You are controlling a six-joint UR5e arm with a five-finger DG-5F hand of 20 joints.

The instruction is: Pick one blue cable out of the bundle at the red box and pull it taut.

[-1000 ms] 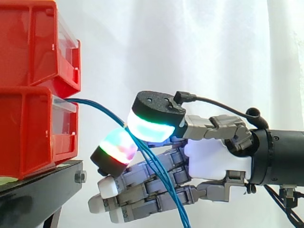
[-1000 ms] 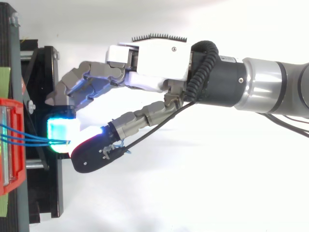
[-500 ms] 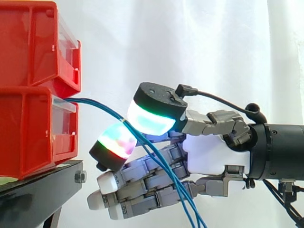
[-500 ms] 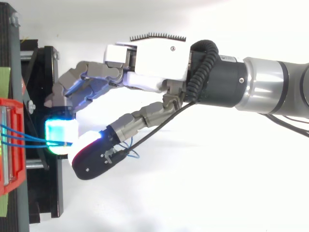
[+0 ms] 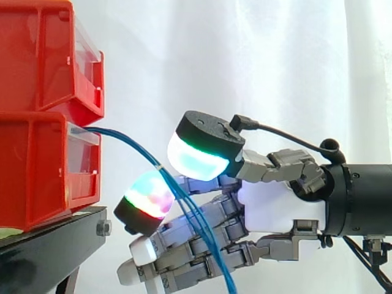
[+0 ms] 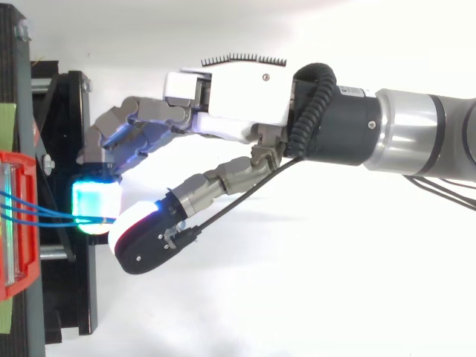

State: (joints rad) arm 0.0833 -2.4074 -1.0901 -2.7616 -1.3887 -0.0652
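Blue cables (image 5: 109, 131) run from the red box (image 5: 37, 165) — ahead of the hand (image 5: 275, 205) — pass between two glowing pads (image 5: 195, 160), loose there, then hang below.

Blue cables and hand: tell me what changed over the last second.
The hand shifted slightly: its thumb pad edged up and right, and the lower pad dropped. The hanging lengths of the blue cables swung right, then back left. Unchanged: the cables run slack from the red box, passing between the two pads; the box has not moved.
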